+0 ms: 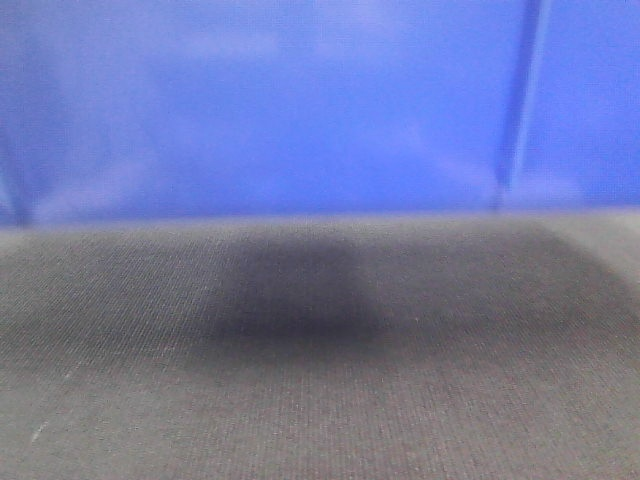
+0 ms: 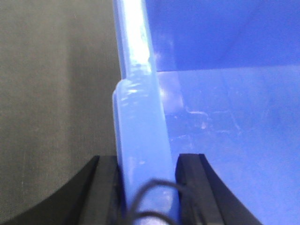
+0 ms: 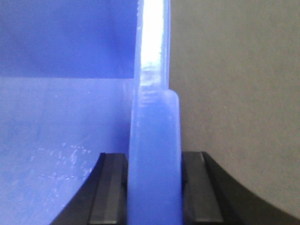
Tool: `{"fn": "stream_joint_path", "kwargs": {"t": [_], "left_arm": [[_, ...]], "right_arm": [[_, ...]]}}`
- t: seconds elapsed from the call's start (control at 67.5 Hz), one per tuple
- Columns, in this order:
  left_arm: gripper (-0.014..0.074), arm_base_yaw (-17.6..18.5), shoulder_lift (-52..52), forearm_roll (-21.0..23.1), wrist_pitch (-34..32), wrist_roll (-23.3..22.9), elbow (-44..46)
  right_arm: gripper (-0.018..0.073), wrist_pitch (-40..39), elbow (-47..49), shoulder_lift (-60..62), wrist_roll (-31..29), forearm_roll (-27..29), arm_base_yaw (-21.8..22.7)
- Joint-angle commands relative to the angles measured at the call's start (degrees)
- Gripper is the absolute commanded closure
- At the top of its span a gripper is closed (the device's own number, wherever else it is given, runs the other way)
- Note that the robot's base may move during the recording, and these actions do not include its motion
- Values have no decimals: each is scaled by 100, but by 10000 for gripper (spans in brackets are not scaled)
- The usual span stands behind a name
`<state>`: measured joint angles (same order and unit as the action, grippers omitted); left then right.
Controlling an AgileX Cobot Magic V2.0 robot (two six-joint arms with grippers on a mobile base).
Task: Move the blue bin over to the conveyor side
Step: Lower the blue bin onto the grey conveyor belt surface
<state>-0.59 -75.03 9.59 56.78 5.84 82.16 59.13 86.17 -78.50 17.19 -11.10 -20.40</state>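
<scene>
The blue bin (image 1: 300, 110) fills the upper half of the front view, its glossy ribbed wall right before the camera. In the left wrist view my left gripper (image 2: 146, 161) is shut on the blue bin's thick rim (image 2: 140, 126), one black finger on each side; the bin's scuffed inside (image 2: 225, 140) lies to the right. In the right wrist view my right gripper (image 3: 154, 159) is shut on the opposite rim (image 3: 154, 126), with the bin's inside (image 3: 61, 140) to the left. Neither gripper shows in the front view.
A dark grey woven surface (image 1: 320, 370) lies under the bin, with a darker shadow patch near its middle. The same surface shows outside the bin in the left wrist view (image 2: 51, 103) and the right wrist view (image 3: 234, 103). A thin black cable (image 2: 150, 197) loops across the left gripper.
</scene>
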Motion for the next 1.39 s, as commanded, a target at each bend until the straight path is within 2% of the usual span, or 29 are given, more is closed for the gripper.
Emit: {"fn": "stream_joint_path", "kwargs": {"t": [0.0, 0.089, 0.267, 0.356, 0.43, 0.474, 0.607, 0.667, 0.741, 0.948, 1.022, 1.096, 1.2, 1.289, 1.378], "left_arm": [[613, 325, -176, 59, -391, 227, 127], [613, 484, -479, -96, -475, 214, 127], [613, 497, -962, -96, -614, 110, 127], [582, 497, -1158, -105, -611, 110, 127], [495, 497, -1240, -148, -575, 110, 127], [412, 497, -1267, -231, -543, 110, 127], [176, 497, -1266, -326, -521, 110, 127], [62, 497, -1266, -326, -521, 110, 127], [-20, 497, -1266, -326, -478, 110, 127], [17, 497, -896, -326, -243, 105, 208], [20, 497, -591, -326, -243, 53, 208], [46, 497, -231, -339, -256, -3, 208], [162, 497, 311, -364, -302, -3, 169], [331, 497, 761, -490, -460, -3, -66], [491, 486, 1301, -602, -729, -3, -512]], "right_arm": [[640, -472, 126, -186, -76, -208, 40], [640, -472, 126, -451, -76, -208, 40], [632, -579, 114, -939, -223, -208, 40], [575, -613, 114, -1090, -223, -217, 40], [454, -617, 114, -1143, -223, -217, 40], [377, -641, 114, -1153, -223, -229, 40], [42, -651, 114, -1152, -223, -402, 40], [-15, -651, 114, -1152, -223, -402, 40], [-8, -651, 114, -1141, -223, -402, 40], [-9, -481, 114, -741, -223, -368, 40], [17, -437, 114, -481, -223, -359, 40], [88, -370, 114, -154, -223, -318, 40], [237, -301, 46, 304, -223, -318, 40], [400, -325, -254, 742, -223, -318, 40], [525, -463, -771, 1260, -223, -318, 40]]}}
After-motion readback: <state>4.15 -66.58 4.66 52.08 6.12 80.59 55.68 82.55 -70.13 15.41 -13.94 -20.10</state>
